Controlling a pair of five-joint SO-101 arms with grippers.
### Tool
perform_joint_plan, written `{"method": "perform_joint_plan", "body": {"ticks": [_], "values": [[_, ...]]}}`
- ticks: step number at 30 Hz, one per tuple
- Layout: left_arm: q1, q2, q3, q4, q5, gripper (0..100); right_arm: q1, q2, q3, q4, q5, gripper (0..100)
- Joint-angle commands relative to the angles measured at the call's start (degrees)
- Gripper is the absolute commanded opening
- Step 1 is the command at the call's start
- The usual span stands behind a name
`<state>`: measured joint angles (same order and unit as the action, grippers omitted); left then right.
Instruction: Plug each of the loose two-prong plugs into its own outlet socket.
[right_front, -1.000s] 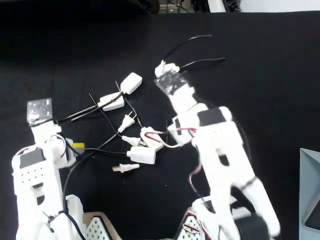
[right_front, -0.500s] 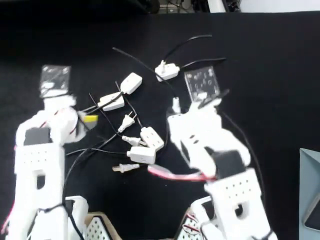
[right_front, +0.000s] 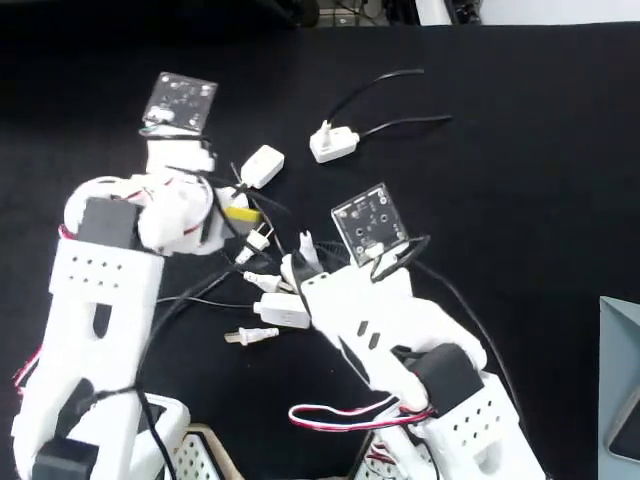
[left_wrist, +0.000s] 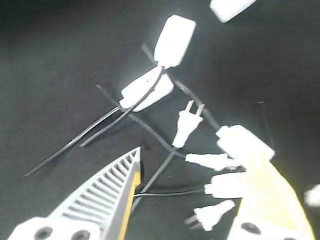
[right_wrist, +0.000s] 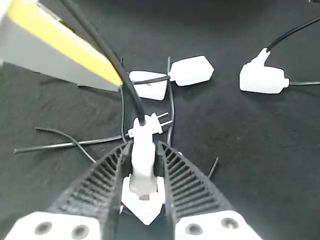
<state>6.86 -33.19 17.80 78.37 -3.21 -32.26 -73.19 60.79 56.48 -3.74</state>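
both bent forward over cables (left_wrist: 75, 140): left gripper (left_wrist: 192, 160) wide open, empty; right gripper (right_wrist: 143, 146) apparently pinching white plug (right_wrist: 142, 162).

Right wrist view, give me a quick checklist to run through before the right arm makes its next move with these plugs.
1. Grip: the right tool is closed on the white connector: ok.
2. Whether that connector is a plug or a socket: a plug.
3. Path: a black cable crosses just ahead of the right tool: not ok.
4. The loose plug at its tip lies with prongs bare, unplugged: not ok.
5. The left tool is open, holding nothing: ok.
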Motion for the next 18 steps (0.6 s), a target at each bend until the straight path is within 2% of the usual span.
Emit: {"method": "perform_joint_plan", "body": {"ticks": [1, 8, 13, 18], "values": [[3.6, -3.4, -1.8, 0.0, 3.9, 32, -2.4, -0.1, -0.3, -1.3, -0.5, 1.1], [11.3, -9.6, 3.6, 0.0, 7.7, 32, -4.6, -0.1, -0.2, -1.2, -0.5, 1.1], [16.0, -16.9, 9.5, -0.1, 7.5, 32, -4.6, -0.1, -0.2, -1.2, -0.5, 1.1], [14.5, -22.8, 14.4, -2.6, 7.2, 32, -4.6, -0.1, -0.2, -1.2, -0.5, 1.1]]}}
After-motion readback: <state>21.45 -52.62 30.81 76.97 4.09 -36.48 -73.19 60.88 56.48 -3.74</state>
